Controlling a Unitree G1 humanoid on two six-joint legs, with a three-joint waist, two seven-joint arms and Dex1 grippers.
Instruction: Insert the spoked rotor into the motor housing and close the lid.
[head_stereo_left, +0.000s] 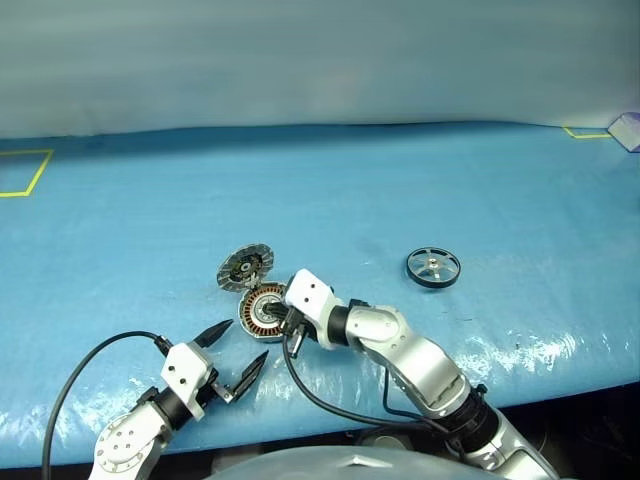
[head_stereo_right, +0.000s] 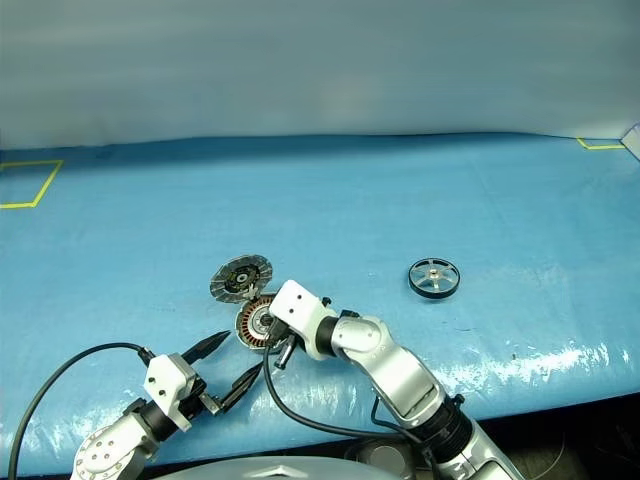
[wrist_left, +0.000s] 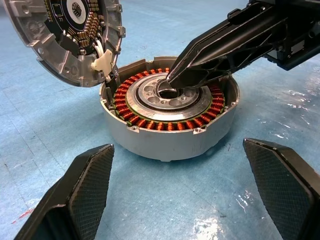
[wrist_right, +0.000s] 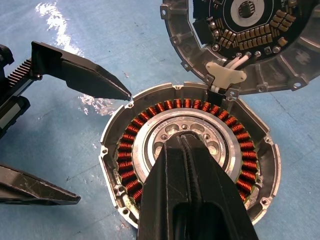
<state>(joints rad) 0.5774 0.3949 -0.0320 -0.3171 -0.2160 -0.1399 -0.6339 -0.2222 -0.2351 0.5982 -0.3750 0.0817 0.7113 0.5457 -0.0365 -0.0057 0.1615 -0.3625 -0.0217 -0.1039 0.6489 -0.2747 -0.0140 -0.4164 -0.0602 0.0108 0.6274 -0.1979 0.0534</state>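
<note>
- A blue covered table (head_stereo_left: 120, 230) holds the parts of a small motor, seen from above and in front of the robot.
- The motor housing (head_stereo_left: 262, 311), a shallow grey cup with copper windings around a silver centre, sits near the table's front edge, between the two arms.
- The lid (head_stereo_left: 245, 268) stands tilted open at the housing's far rim, joined to it there, its dark inner face showing.
- The spoked rotor (head_stereo_left: 433, 267) lies flat and alone, well apart from the housing, off to the robot's right and a little further back.
- The rotor lies to the right of both grippers. The right arm is the nearer one, so it seems the likelier arm to fetch it, swinging away from the housing to the right.
- The right gripper (wrist_right: 181, 141) has its two black fingers pressed together. Their joined tips rest at the silver centre of the housing. It holds nothing.
- The left gripper (head_stereo_left: 238, 352) hovers just in front of the housing with its fingers spread wide, touching nothing.
- The housing has no rotor in it yet.
</note>
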